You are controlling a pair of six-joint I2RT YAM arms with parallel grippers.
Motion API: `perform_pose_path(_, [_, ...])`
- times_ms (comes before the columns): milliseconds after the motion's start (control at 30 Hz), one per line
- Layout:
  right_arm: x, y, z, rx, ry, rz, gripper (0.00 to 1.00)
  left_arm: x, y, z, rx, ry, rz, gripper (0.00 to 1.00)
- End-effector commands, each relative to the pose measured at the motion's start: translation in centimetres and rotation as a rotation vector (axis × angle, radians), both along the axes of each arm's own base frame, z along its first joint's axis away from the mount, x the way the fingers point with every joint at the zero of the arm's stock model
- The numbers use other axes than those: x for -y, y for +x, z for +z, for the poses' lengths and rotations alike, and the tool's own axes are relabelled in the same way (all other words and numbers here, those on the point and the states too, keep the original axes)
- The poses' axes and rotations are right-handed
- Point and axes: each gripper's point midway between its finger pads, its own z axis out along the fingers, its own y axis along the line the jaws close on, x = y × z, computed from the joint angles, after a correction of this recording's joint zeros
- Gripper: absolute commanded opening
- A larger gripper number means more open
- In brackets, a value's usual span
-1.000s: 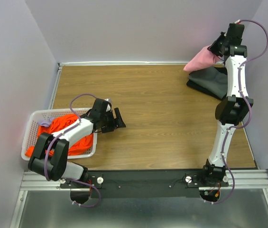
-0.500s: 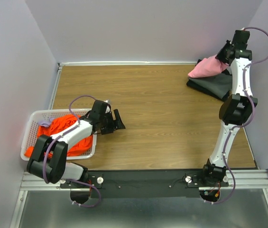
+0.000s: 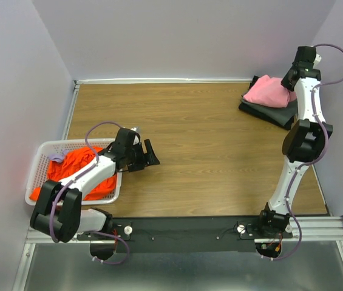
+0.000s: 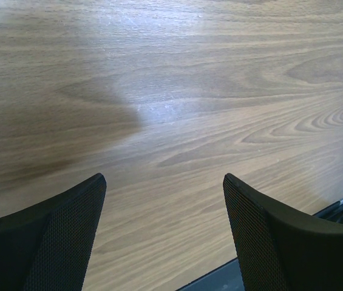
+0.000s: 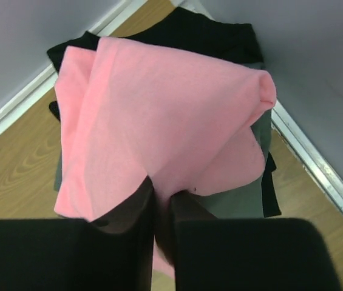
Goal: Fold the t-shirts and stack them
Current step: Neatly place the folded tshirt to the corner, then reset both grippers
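**Right jaws clamped, left jaws apart**

Right jaws pinch the near edge of the pink t-shirt (image 5: 171, 121), which spreads ahead over the dark t-shirts (image 5: 220, 36). Left jaws gape above bare bench (image 4: 177, 91); the orange t-shirt (image 3: 77, 165) lies behind them in the basket (image 3: 37, 162).

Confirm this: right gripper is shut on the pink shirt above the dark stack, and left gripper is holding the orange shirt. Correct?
Not quite. The left gripper holds nothing: the left wrist view shows it open over bare table, and the orange shirt lies in the basket. The right gripper is indeed shut on the pink shirt above the dark stack.
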Motion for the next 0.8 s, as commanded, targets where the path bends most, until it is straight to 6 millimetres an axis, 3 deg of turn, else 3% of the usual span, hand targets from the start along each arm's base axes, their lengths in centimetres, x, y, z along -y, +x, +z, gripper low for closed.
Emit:
perform_pose_path(0, [2.9,-2.4,1.7,-0.010,-0.106,-0.149,0.31,-0.6,0.7,1.8,0.066,0.008,0.030,0.86])
perform_pose_path(33, [3.0,-2.8,1.4,-0.025,-0.111,-0.163,0.51,-0.6,0.7,2.1,0.073,0.006,0.029,0.86])
perform_pose_path(67, [3.3,-3.5,1.9,-0.023,-0.121,-0.195,0.59,-0.7,0.8,2.6,0.088,0.004,0.032,0.86])
perform_pose_path(133, [3.4,-5.0,0.7,-0.064,-0.126,-0.222,0.74,-0.6,1.0,3.5,0.112,-0.003,0.033,0.86])
perform_pose_path(200, [3.6,-6.5,0.5,-0.084,-0.139,-0.252,0.82,-0.6,1.4,4.6,0.145,-0.010,0.035,0.86])
perform_pose_path(333, [3.5,-8.4,1.0,-0.093,-0.145,-0.276,0.91,-0.5,1.9,5.4,0.177,-0.001,0.022,0.86])
perform_pose_path(367, [3.4,-9.0,0.1,-0.114,-0.141,-0.277,0.93,-0.6,1.9,5.4,0.177,0.001,0.021,0.86])
perform_pose_path(433, [3.0,-9.8,1.4,-0.086,-0.135,-0.275,0.95,-0.5,2.1,5.4,0.182,0.008,0.012,0.86])
perform_pose_path(533, [2.1,-10.9,1.1,-0.083,-0.111,-0.247,0.98,-0.5,2.2,5.4,0.186,0.014,0.003,0.86])
perform_pose_path(567, [1.8,-11.3,2.6,-0.038,-0.108,-0.240,0.99,-0.5,2.3,5.5,0.189,0.017,0.004,0.86])
perform_pose_path(600, [1.1,-11.9,1.7,-0.056,-0.094,-0.212,1.00,-0.5,2.3,5.3,0.190,0.021,0.000,0.86])
perform_pose_path(767, [-1.5,-14.1,1.7,-0.020,-0.034,-0.126,1.00,-0.7,2.0,4.2,0.171,0.038,-0.001,0.86])
